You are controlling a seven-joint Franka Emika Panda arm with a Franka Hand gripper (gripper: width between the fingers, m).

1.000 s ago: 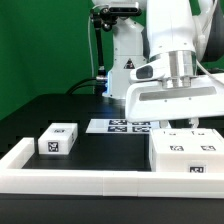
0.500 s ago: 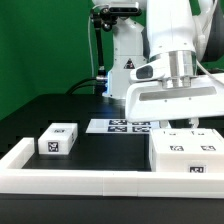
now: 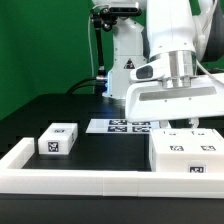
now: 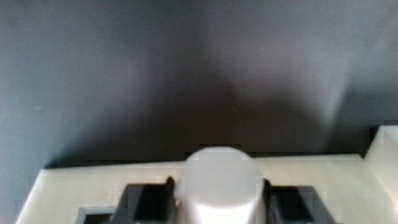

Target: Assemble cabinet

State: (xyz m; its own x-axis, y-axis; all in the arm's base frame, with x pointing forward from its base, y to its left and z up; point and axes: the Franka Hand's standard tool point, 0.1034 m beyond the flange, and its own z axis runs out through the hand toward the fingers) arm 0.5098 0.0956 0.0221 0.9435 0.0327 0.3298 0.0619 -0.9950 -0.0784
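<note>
The large white cabinet block [image 3: 186, 152], with tags on its top, lies at the exterior view's right, just inside the front rail. My gripper [image 3: 182, 122] is tilted at its far side, with the fingertips down behind it. In the wrist view my gripper [image 4: 221, 196] has its dark fingers [image 4: 146, 198] close on either side of a white rounded piece [image 4: 221, 180] over the white block surface [image 4: 98, 178]. A small white tagged cabinet block [image 3: 57, 139] lies apart at the exterior view's left.
The marker board [image 3: 122, 126] lies flat on the black table behind the blocks. A long low white border rail [image 3: 70, 181] runs along the front and up the left side. The robot's base [image 3: 125, 60] stands at the back before a green backdrop.
</note>
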